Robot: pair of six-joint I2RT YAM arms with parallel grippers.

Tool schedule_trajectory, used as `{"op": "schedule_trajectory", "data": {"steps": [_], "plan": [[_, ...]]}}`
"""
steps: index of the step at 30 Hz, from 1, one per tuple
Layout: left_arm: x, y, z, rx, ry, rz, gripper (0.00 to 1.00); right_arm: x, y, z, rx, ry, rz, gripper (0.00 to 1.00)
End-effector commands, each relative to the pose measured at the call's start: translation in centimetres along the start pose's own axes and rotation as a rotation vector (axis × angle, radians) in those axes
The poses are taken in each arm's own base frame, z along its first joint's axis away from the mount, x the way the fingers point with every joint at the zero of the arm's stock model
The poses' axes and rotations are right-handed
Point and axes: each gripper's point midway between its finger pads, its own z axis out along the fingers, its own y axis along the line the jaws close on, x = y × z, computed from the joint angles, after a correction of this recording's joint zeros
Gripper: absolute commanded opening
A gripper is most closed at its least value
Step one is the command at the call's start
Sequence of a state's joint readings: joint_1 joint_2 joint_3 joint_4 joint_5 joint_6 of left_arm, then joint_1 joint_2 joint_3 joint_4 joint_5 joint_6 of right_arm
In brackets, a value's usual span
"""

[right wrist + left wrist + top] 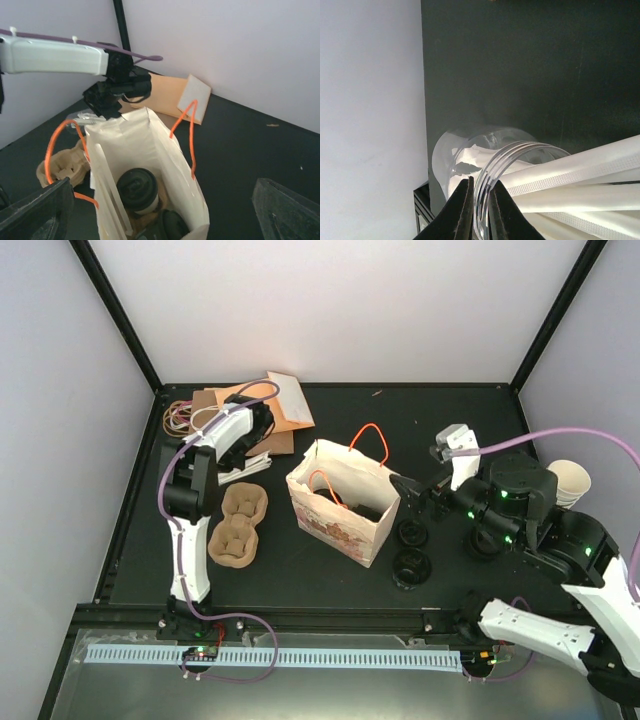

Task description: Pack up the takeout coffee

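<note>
Leftmost, the left gripper is seen pinched shut on the rim of a clear jar filled with wrapped straws, near the pulp cup carriers. At centre, the takeout coffee is found upright and dark-lidded inside the paper bag. To the right, the right gripper is seen spread wide just beside the bag. Black lids are laid near it, and a stack of cups is placed farther right.
</note>
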State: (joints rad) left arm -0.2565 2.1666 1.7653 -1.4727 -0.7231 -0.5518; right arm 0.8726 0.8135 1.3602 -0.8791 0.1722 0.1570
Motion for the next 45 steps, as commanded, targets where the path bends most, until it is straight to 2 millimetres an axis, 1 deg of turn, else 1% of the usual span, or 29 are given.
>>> {"op": "schedule_trajectory", "data": {"steps": [1, 3, 5, 7, 9, 11, 13, 16, 20, 23, 26, 27, 29, 30, 32, 33, 35, 37, 38, 41, 45], "plan": [[-0.9, -3.0, -0.1, 0.178, -0.012, -0.101, 0.02, -1.7, 1.5, -0.3, -0.077, -0.004, -0.038, 1.00], [-0.8, -3.1, -0.1, 0.194, -0.014, -0.103, 0.02, -1.8, 2.1, 0.2, -0.105, 0.014, -0.053, 1.00], [-0.8, -3.0, -0.1, 0.202, -0.015, -0.106, 0.02, -1.7, 2.3, 0.8, -0.110, 0.038, -0.063, 1.00], [-0.8, -3.0, 0.0, 0.201, -0.015, -0.104, 0.01, -1.5, 1.8, 1.4, -0.072, 0.077, -0.077, 1.00], [-0.8, -3.0, 0.0, 0.199, -0.016, -0.100, 0.01, -1.2, 1.6, 2.1, -0.055, 0.132, -0.107, 0.92], [-0.8, -2.9, 0.1, 0.195, -0.016, -0.099, 0.02, -0.7, 1.5, 3.1, -0.039, 0.188, -0.138, 0.88], [-0.8, -2.8, 0.1, 0.190, -0.018, -0.097, 0.01, -0.3, 0.7, 4.1, 0.015, 0.238, -0.154, 0.86], [-0.8, -2.7, 0.2, 0.185, -0.017, -0.095, 0.02, -0.1, -1.2, 5.5, 0.128, 0.302, -0.136, 0.82], [-1.0, -2.7, 0.1, 0.184, -0.022, -0.098, 0.01, 0.6, -2.4, 7.2, 0.125, 0.359, -0.047, 0.81], [-1.1, -2.7, 0.0, 0.187, -0.026, -0.096, 0.02, 1.1, -3.0, 8.3, 0.123, 0.383, -0.018, 0.81], [-1.2, -2.7, 0.1, 0.182, -0.026, -0.093, 0.01, 2.1, -3.0, 10.0, 0.092, 0.426, -0.007, 0.78], [-1.1, -2.7, 0.1, 0.183, -0.025, -0.095, 0.02, 2.3, -2.9, 10.4, 0.089, 0.433, -0.006, 0.74], [-1.0, -2.7, 0.2, 0.182, -0.023, -0.092, 0.02, 2.3, -3.1, 11.1, 0.096, 0.434, 0.002, 0.62], [-1.0, -2.7, 0.2, 0.180, -0.022, -0.091, 0.01, 2.0, -3.3, 11.3, 0.102, 0.423, 0.004, 0.55], [-1.0, -2.7, 0.2, 0.180, -0.023, -0.092, 0.02, 1.5, -3.5, 11.8, 0.110, 0.400, 0.004, 0.43], [-1.0, -2.8, 0.3, 0.180, -0.022, -0.091, 0.02, 1.3, -3.8, 12.0, 0.116, 0.393, 0.007, 0.38], [-1.0, -2.8, 0.3, 0.180, -0.022, -0.091, 0.02, 0.7, -4.4, 12.4, 0.126, 0.381, 0.011, 0.23], [-1.0, -2.7, 0.3, 0.179, -0.023, -0.089, 0.02, 0.0, -5.7, 12.9, 0.149, 0.372, 0.024, 0.09], [-1.0, -2.7, 0.3, 0.178, -0.024, -0.088, 0.02, -0.4, -6.4, 13.1, 0.161, 0.365, 0.032, 0.05], [-1.1, -2.8, 0.4, 0.176, -0.025, -0.088, 0.02, -1.6, -8.5, 13.8, 0.195, 0.344, 0.061, 0.02], [-1.1, -2.9, 0.5, 0.174, -0.023, -0.084, 0.02, -3.2, -11.3, 15.0, 0.257, 0.323, 0.092, 0.01]]}}
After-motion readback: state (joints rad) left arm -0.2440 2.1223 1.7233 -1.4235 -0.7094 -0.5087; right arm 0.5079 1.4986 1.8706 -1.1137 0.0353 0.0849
